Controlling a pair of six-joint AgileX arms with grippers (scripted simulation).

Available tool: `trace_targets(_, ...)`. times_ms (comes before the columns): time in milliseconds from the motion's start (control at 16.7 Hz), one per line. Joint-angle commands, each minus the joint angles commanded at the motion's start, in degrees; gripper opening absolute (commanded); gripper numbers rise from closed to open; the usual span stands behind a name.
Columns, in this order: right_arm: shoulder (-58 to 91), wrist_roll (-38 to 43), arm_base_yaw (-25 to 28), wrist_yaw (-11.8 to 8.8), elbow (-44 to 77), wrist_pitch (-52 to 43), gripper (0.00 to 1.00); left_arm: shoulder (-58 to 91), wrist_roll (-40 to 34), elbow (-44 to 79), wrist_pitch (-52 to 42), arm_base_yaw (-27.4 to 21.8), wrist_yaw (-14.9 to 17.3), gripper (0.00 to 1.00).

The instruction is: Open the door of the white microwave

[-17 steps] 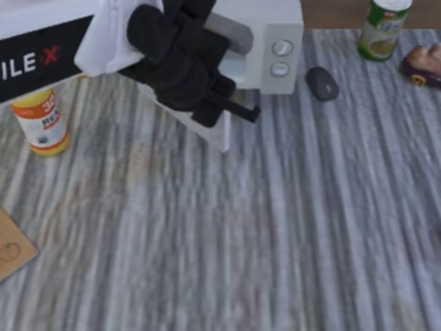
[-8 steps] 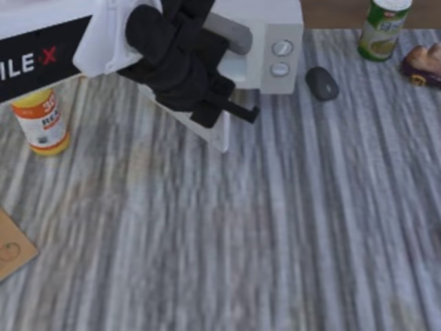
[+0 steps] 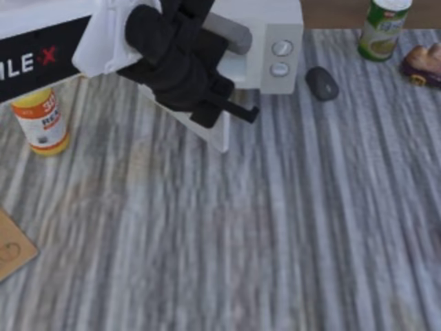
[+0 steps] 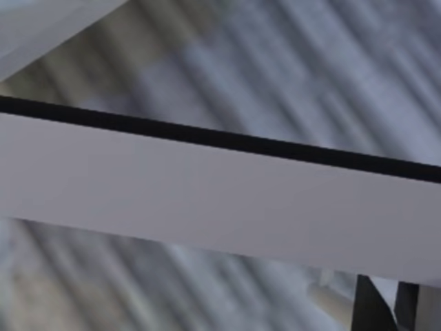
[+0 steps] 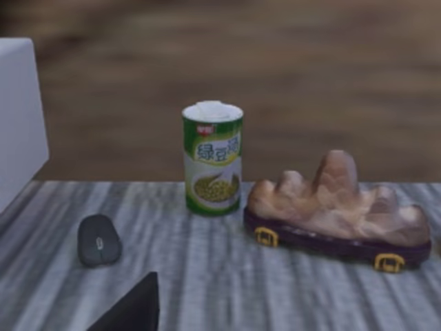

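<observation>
The white microwave [image 3: 275,27] stands at the back middle of the table, its two silver knobs [image 3: 281,48] stacked on its right side. Its door [image 3: 219,136] is swung out toward the front left, leaving the cavity showing. My left gripper [image 3: 241,110] sits over the door's free end, shut on its edge. In the left wrist view the door [image 4: 207,193] crosses as a white band, with a dark finger [image 4: 368,307] beside it. My right arm is outside the top view. One dark fingertip [image 5: 134,310] shows in its wrist view, with the microwave's side [image 5: 17,117] nearby.
A yellow bottle [image 3: 41,121] stands at the left. A dark mouse [image 3: 321,83] lies right of the microwave. A green can [image 3: 382,27] and a rock ornament on a purple base [image 3: 422,63] sit back right. A brown board [image 3: 10,248] lies at the left edge.
My left arm has shifted only slightly above the door. The door keeps nearly the same angle.
</observation>
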Motion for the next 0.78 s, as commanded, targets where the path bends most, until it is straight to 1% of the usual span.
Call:
trace_targets(480,0.00,0.00,0.00,0.00,0.00,0.00,1.00,0.00,0.00,0.00,0.00,0.00,0.00,0.00)
trace_targets(600,0.00,0.00,0.00,0.00,0.00,0.00,1.00,0.10,-0.03,-0.29,0.01,-0.22,0.47,0.00)
trace_targets(780,0.00,0.00,0.00,0.00,0.00,0.00,1.00,-1.33,3.07,-1.86,0.15,0.95,2.01,0.00)
